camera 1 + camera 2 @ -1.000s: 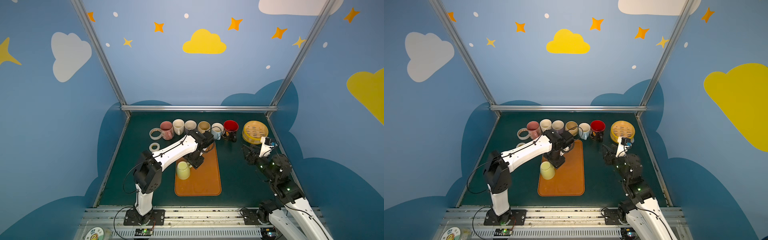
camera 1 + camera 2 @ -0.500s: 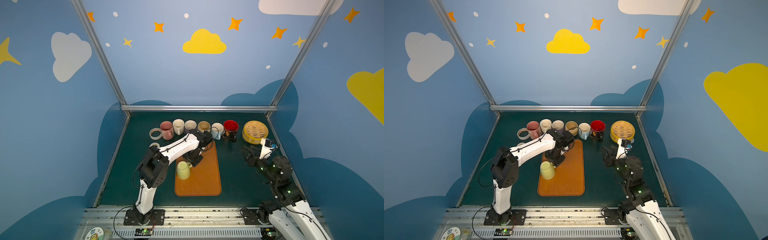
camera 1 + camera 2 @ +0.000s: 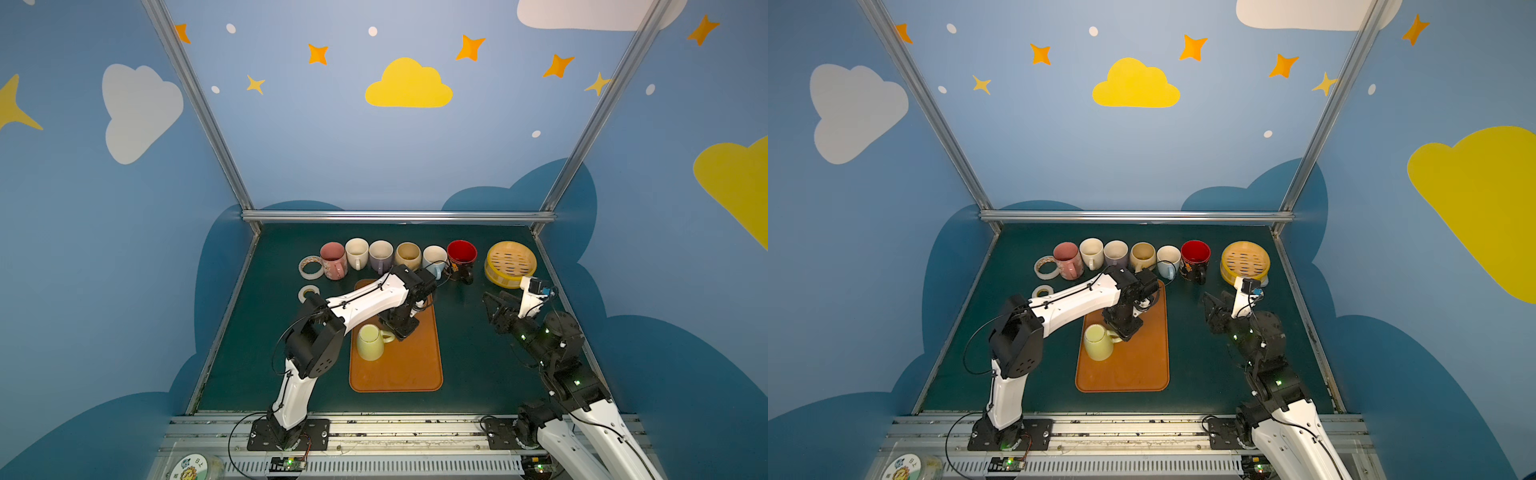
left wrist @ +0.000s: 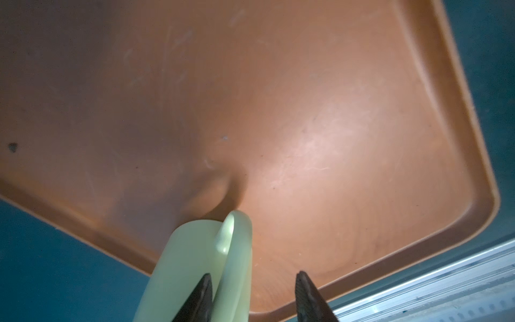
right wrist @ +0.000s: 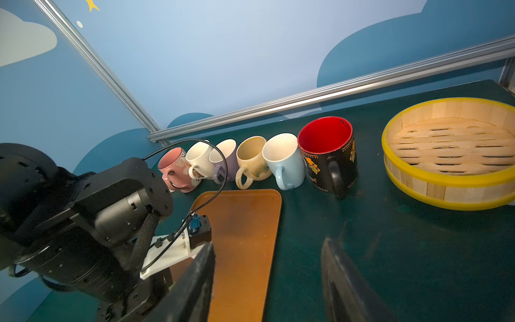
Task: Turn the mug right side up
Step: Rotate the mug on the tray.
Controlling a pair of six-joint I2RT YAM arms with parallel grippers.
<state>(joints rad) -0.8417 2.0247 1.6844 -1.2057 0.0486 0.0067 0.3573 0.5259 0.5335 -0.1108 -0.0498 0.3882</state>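
At nine o'clock on the orange tray [image 3: 409, 368], the left pincer [image 4: 254, 276] straddled the handle [image 4: 237, 251] of the seemingly upturned yellow mug [image 3: 368, 345], half-wide, not yet gripping, apparently to flip it; the right pincer [image 5: 267, 245] hung wide.

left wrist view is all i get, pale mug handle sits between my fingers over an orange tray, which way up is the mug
Observer: In a top view the pale mug stands on the tray near its left edge, narrower end up. It looks mouth down, though I can't be sure.
Operator: ok and where's the other arm, is it in my way
Observer: The right gripper hangs over bare table to the right of the tray, jaws open and holding nothing, well apart from the mug.
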